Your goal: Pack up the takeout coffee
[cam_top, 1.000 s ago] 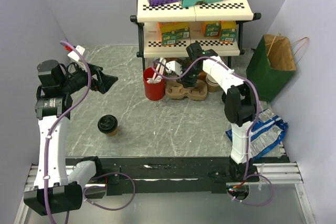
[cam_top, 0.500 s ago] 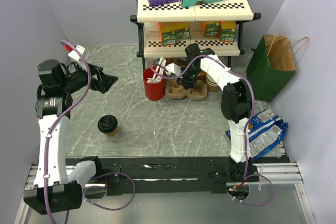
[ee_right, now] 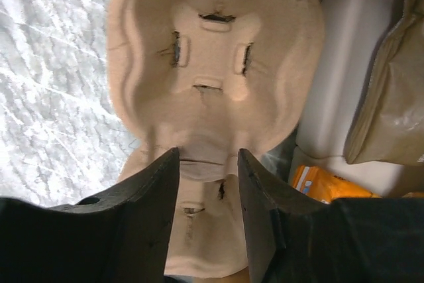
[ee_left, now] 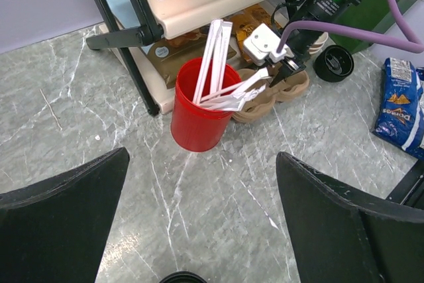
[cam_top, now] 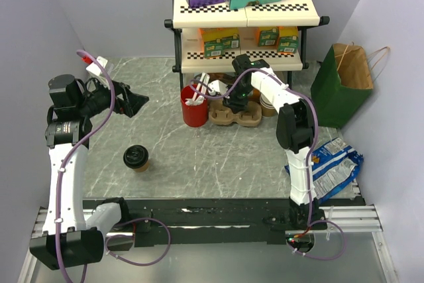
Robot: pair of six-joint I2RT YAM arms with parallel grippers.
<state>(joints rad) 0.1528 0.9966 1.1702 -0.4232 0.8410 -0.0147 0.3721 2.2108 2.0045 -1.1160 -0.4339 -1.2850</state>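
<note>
One grey marbled bench [cam_top: 199,154] carries the whole scene, with a two-tier shelf rack [cam_top: 311,8] at its far edge holding boxed goods on both levels. Next in size, the left arm [cam_top: 63,164] rises from the near left corner and bends toward the middle. Its left fingers [cam_top: 138,105] hang above the bench, spread wide apart and holding nothing. The right arm [cam_top: 299,144] reaches from the near right corner to the foot of the rack. A green paper bag [cam_top: 334,94] with a brown lining and looped handles stands upright to the right of the rack, against the side wall. A blue snack bag [cam_top: 338,164] lies flat at the bench's right edge, near the right arm. In front of the rack's lower shelf sits a moulded pulp cup carrier [ee_right: 212,64], and the right fingers [cam_top: 235,105] are lowered onto it, one on each side of its central ridge; whether they are pressing on that ridge cannot be told. A red cup [ee_left: 197,120] filled with white stirrers [ee_left: 215,51] stands upright just left of the carrier. Smallest of all, the takeout coffee [cam_top: 136,157], a brown paper cup under a black lid, stands alone on open bench toward the near left, well apart from the carrier and from both sets of fingers.
</note>
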